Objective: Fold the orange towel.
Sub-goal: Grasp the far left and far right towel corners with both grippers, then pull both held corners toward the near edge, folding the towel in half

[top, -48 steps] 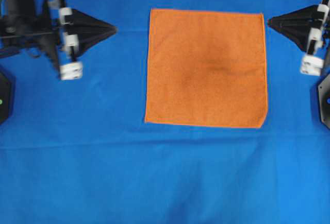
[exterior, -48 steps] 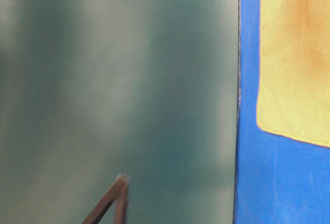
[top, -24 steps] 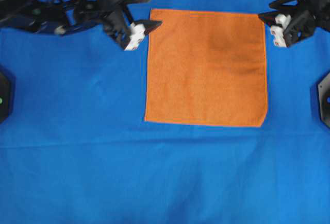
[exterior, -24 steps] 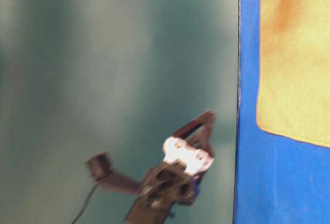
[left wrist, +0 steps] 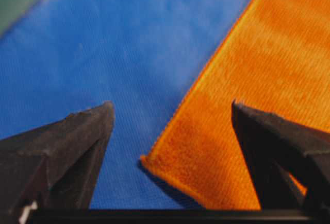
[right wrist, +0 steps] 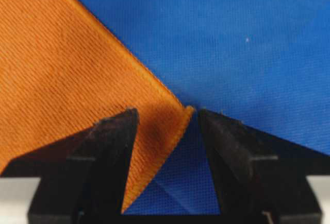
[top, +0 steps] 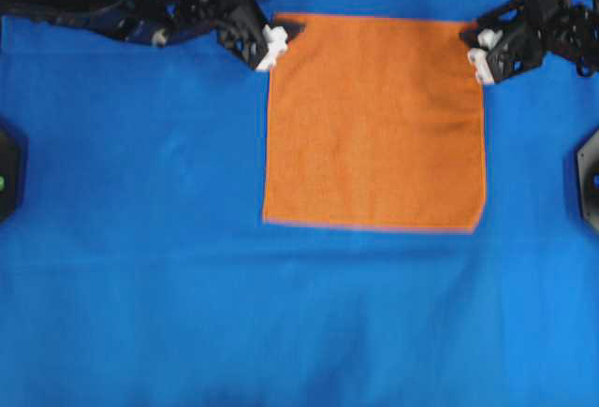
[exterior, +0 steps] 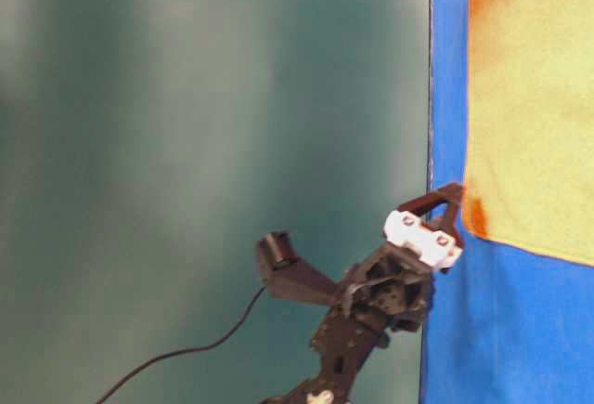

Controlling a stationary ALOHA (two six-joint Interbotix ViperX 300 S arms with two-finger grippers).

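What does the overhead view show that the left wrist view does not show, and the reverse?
Only the overhead view shows the whole orange towel lying flat on the blue cloth, and both pincers, the left pincer and the right pincer, each at a far corner. Only the left wrist view shows the open fingers straddling that corner, with its hem and terry texture. Both show towel, blue cloth and left pincer.

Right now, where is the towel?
Overhead, the towel lies flat, upper centre on the blue cloth, left gripper and right gripper at its top corners.
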